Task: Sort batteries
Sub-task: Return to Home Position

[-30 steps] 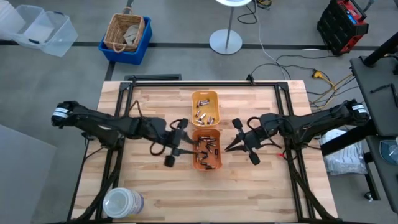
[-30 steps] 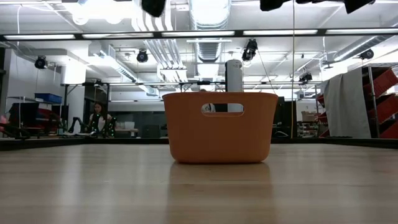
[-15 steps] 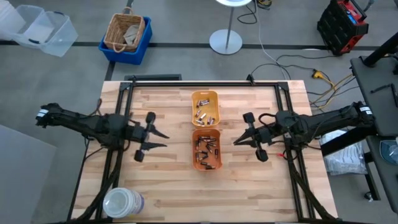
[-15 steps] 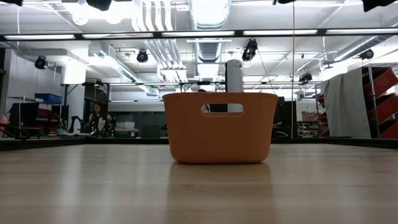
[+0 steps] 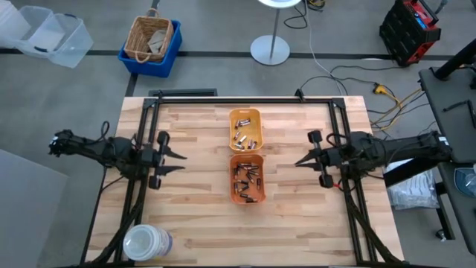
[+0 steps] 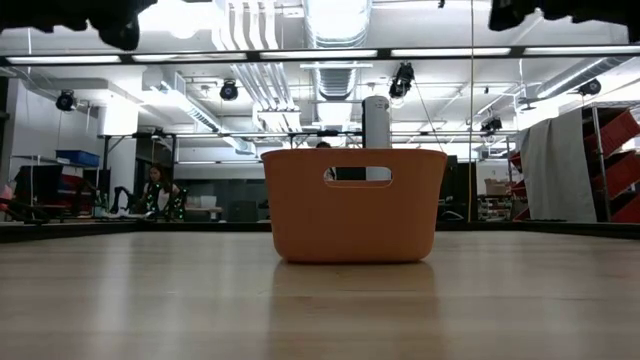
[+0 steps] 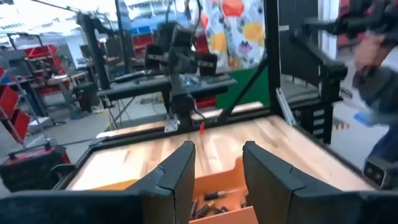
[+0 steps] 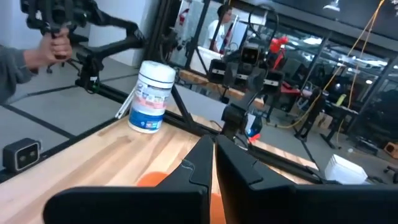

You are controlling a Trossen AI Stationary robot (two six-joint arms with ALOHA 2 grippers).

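The left gripper (image 5: 178,162) has its jaws spread apart and empty; the left wrist view shows a clear gap between them (image 7: 217,150). It hangs above the counter (image 5: 297,223) close to the left edge, pointing toward the middle and well apart from the trays. The right gripper (image 5: 299,161) has its jaws pressed together on nothing, with only a thin seam between them in its wrist view (image 8: 212,148). It hangs near the right edge, also pointing inward and clear of the trays.

Between the two arms, at the middle of the counter, two trays sit end to end, just beside each other. The yellow tray (image 5: 257,119) lies toward the back edge, and the orange tray (image 5: 232,186) lies toward the front edge. The batteries are all inside them: one cluster lies in the yellow tray (image 5: 242,138) and another fills the orange tray (image 5: 248,177). A few also show past the left jaws (image 7: 211,198). In the low view the orange tray (image 6: 353,205) stands upright on the counter.

A white canister (image 5: 146,243) with a blue label stands at the front left corner. Beyond the counter, a person's hand (image 8: 55,42) grips a dark arm.
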